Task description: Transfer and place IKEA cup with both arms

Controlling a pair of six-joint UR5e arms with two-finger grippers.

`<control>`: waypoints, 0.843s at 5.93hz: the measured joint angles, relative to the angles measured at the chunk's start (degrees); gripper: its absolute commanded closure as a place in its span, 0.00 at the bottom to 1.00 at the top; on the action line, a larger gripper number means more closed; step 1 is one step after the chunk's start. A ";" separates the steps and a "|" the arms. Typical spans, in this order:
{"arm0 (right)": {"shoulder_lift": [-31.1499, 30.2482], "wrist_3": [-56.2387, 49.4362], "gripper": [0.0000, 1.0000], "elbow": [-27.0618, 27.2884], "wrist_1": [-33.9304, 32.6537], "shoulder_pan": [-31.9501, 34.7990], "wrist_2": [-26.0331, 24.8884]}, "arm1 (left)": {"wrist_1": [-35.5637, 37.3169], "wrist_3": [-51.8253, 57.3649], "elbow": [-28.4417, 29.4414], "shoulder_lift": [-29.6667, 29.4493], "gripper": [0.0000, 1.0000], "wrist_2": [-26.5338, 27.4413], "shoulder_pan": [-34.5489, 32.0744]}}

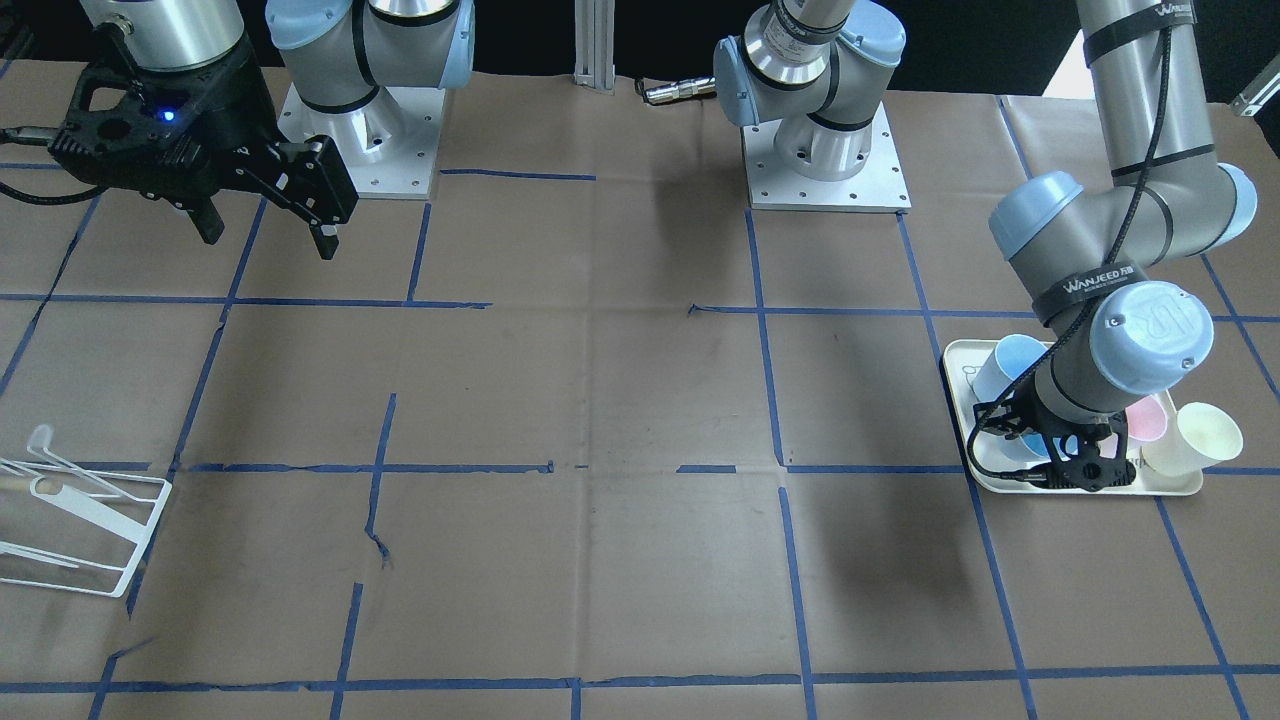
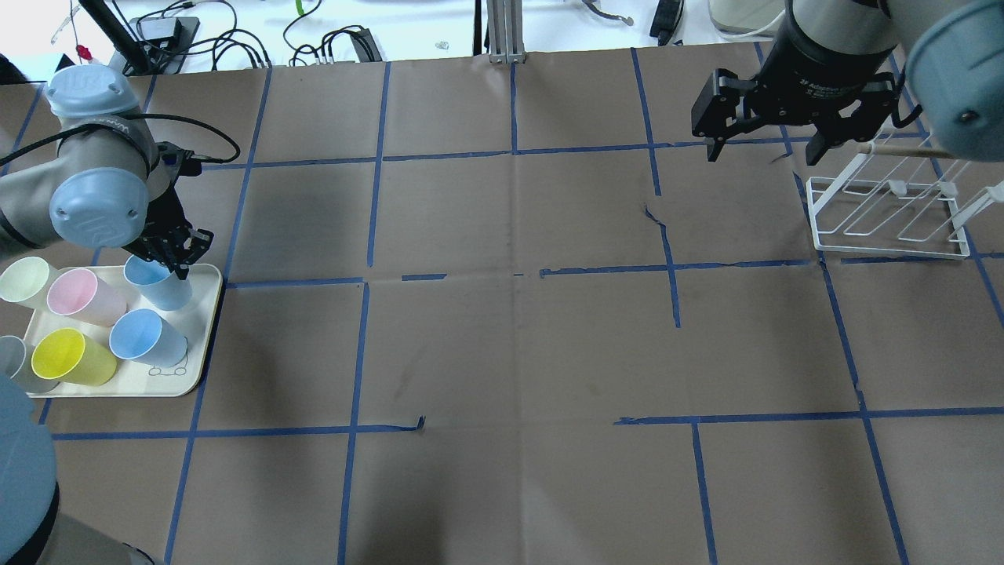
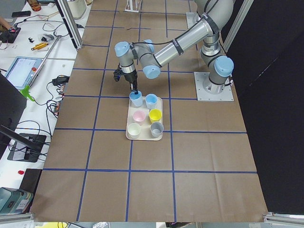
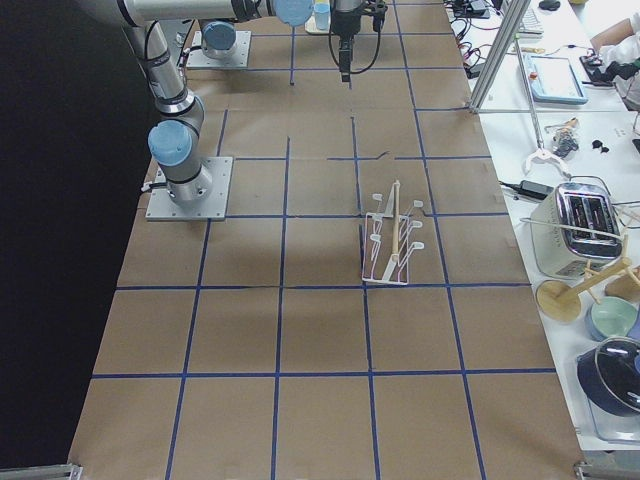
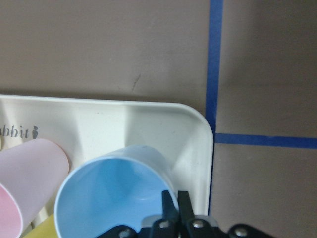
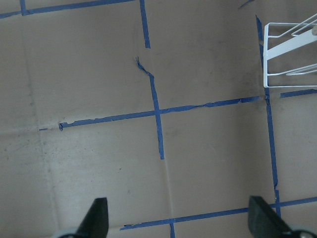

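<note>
IKEA cup (image 5: 114, 193): upright at a rounded corner of the cream tray (image 5: 148, 119), gripped at the rim.
We record the left gripper (image 5: 177, 201) with its jaws pinched together on the cup's wall, one finger inside and one outside. On the same tray we list a second light-blue cup (image 2: 145, 337), a pink cup (image 2: 82, 297), a yellow cup (image 2: 70, 357), a pale cream cup (image 2: 27, 281) and a grey cup (image 2: 8, 362). The right gripper (image 2: 762, 149) hangs above the table near the white wire rack (image 2: 886, 216), well apart from the tray, its jaws wide apart.
</note>
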 measured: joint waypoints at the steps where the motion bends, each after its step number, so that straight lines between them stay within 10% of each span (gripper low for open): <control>1: -0.03 0.02 0.00 0.04 0.02 0.02 -0.02 | 0.21 -0.01 0.03 -0.51 0.76 0.07 0.14; 2: -0.09 0.14 0.00 0.12 -0.09 0.12 -0.02 | 0.52 -0.01 0.09 -0.84 0.03 0.10 0.17; 5: -0.33 0.26 0.00 0.14 -0.37 0.21 -0.16 | 0.61 0.40 1.07 -0.56 0.02 -0.32 0.21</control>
